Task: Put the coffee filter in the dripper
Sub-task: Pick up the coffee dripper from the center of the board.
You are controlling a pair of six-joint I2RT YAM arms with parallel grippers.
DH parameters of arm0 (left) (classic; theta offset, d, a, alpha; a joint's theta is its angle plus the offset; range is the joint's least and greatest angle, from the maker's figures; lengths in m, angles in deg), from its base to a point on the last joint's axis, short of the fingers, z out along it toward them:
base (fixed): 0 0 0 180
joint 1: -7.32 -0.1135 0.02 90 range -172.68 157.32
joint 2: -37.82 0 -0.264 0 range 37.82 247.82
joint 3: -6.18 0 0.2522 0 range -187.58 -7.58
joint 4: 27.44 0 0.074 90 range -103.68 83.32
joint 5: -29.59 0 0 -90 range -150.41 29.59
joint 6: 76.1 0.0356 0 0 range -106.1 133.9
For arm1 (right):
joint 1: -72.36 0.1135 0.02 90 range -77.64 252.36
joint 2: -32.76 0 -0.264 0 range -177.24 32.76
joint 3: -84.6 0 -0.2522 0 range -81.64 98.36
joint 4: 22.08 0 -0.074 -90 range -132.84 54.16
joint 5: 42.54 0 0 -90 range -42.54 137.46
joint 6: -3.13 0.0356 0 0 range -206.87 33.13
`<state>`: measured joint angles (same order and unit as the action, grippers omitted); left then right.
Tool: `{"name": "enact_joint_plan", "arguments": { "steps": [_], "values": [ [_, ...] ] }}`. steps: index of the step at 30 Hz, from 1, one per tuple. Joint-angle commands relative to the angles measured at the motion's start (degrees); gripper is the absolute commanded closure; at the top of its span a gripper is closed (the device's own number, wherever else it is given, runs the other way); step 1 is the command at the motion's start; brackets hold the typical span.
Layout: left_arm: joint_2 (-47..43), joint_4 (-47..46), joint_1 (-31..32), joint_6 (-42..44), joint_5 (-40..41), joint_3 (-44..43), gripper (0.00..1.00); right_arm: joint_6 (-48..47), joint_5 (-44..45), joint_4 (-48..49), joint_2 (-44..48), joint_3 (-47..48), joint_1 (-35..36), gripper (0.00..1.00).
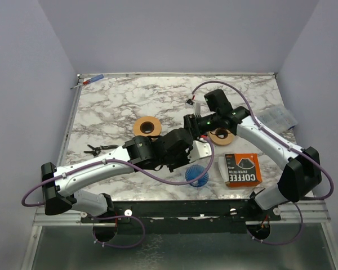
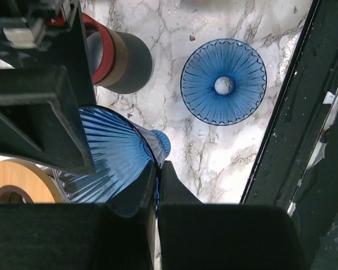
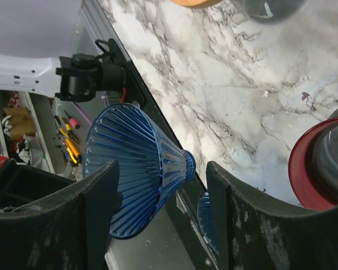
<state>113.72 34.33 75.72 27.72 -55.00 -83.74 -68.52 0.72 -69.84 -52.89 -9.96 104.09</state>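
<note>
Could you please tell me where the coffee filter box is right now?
In the top view, the coffee filter box lies on the marble table near its front right edge, just right of the blue dripper standing there.

The top camera looks down from above and behind the arm bases, taking in the whole marble table [image 1: 118, 107]. Both wrist cameras sit close (their own fingers [image 2: 214, 236] fill the foreground), sharing the blue ribbed cone [image 3: 138, 169].
</note>
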Motion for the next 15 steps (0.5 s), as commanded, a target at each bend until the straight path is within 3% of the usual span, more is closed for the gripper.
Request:
{"name": "enact_joint_plan", "arguments": {
  "steps": [1, 7, 10, 15],
  "values": [
    [-0.24, -1.31, 0.42, 0.12, -2.41, 0.57, 1.00, -4.29, 4.90, -6.63, -1.88, 3.34, 2.54, 0.36],
    [-0.02, -1.29, 0.41, -0.77, -2.50, 0.83, 1.00, -4.72, 5.94, -6.43, -2.35, 3.02, 4.37, 0.53],
    [0.44, -1.25, 0.42, -0.99, -2.74, 0.76, 1.00, -5.26, 8.37, -6.75, -2.10, 3.65, 5.61, 0.55],
    [1.03, -1.34, 0.41, -1.08, -2.82, 0.62, 1.00, -6.07, 11.75, -6.83, -1.35, 3.92, 6.59, 0.67]
  ]
}}
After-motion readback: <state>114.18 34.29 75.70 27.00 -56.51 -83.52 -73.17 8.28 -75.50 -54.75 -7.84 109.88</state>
